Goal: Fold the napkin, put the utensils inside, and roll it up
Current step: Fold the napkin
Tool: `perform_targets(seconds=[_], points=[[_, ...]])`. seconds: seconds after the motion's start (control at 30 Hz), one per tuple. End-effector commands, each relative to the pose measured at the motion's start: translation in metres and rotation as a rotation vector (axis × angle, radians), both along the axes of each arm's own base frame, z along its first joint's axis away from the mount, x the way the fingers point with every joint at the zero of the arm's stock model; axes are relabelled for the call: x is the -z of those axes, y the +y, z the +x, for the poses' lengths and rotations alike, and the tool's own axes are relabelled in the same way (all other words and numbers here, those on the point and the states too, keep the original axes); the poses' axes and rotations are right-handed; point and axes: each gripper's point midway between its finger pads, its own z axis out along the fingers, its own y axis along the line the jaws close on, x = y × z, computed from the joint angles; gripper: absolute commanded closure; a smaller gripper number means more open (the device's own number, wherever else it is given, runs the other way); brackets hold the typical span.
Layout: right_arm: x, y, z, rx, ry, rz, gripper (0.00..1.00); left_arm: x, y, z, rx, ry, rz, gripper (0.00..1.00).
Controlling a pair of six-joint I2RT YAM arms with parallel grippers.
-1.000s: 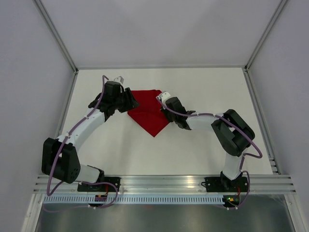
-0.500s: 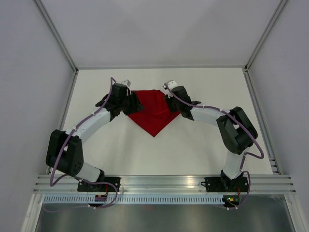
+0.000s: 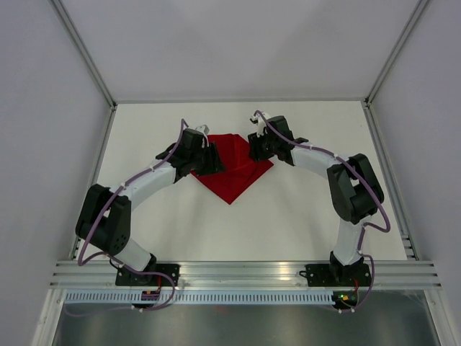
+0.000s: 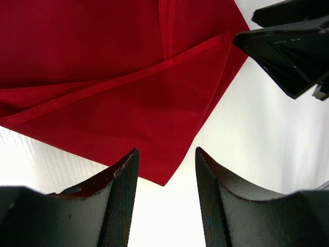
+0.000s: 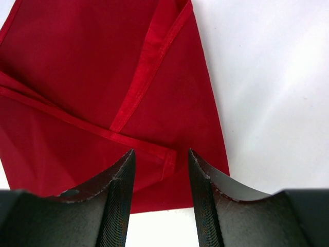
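Looking down, you see left gripper (image 3: 212, 161) and right gripper (image 3: 253, 151) both released, jaws parted, at opposite sides of the folded napkin (image 3: 234, 171) on the table (image 3: 310, 216).

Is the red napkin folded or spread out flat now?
Folded. The napkin lies in overlapping layers: hemmed edges cross over the red cloth in both wrist views.

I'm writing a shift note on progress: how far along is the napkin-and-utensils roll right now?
Done: the napkin lies on the table with flaps folded over, their hems crossing its top layer. In hand: the left gripper and the right gripper hang open over its left and right corners, gripping nothing. Left: no utensils are in view, so placing them inside and rolling the cloth up are not yet done.
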Motion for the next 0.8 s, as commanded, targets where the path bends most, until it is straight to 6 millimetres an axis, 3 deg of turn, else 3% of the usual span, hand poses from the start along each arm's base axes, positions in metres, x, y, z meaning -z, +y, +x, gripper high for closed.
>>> perform_targets(seconds=[0.0,0.2,0.53,0.77], points=[[0.011,0.006,-0.002,-0.05,0.088,0.032,0.49,-0.001,-0.007,0.005,0.011,-0.03,-0.011,0.47],[0.028,0.002,0.001,-0.055,0.124,-0.003,0.49,-0.001,-0.012,0.004,0.019,-0.03,-0.016,0.47],[0.038,0.003,-0.005,-0.079,0.164,0.009,0.52,0.003,-0.017,0.004,0.025,-0.023,-0.018,0.47],[0.035,-0.001,-0.004,-0.074,0.162,0.019,0.8,0.005,-0.019,0.004,0.028,-0.02,-0.019,0.48]])
